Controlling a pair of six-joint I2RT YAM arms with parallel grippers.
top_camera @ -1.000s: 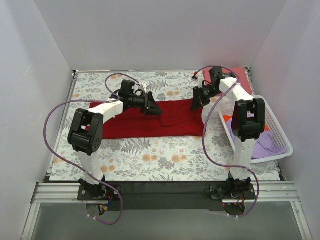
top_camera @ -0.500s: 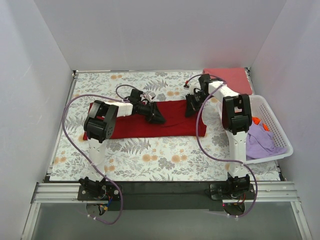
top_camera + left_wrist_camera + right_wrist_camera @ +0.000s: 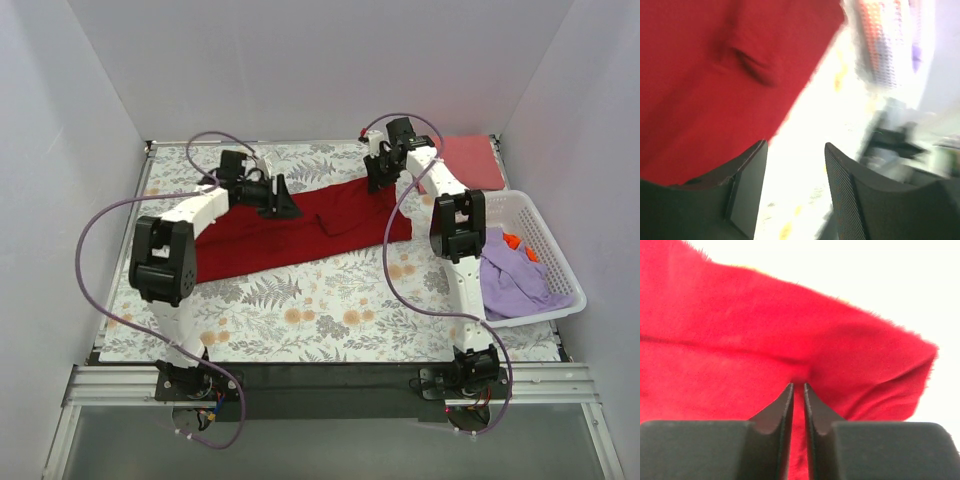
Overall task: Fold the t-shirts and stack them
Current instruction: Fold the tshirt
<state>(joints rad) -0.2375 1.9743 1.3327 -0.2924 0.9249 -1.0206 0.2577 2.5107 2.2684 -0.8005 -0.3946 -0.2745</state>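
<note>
Floral cloth: covers the table from the near edge to the far wall.
White lattice basket: right side of the table, with a lavender t-shirt heaped inside.
Crimson t-shirt: spread across the middle of the cloth, lying aslant with its left end nearer and its right end farther.
Left gripper: over the crimson shirt's far edge, left of centre. Its fingers are well apart with nothing between them.
Right gripper: at the shirt's far right corner. Its fingers are all but closed, pinching a fold of crimson fabric.
Pinkish-red t-shirt: lies flat in the far right corner, beyond the basket.
</note>
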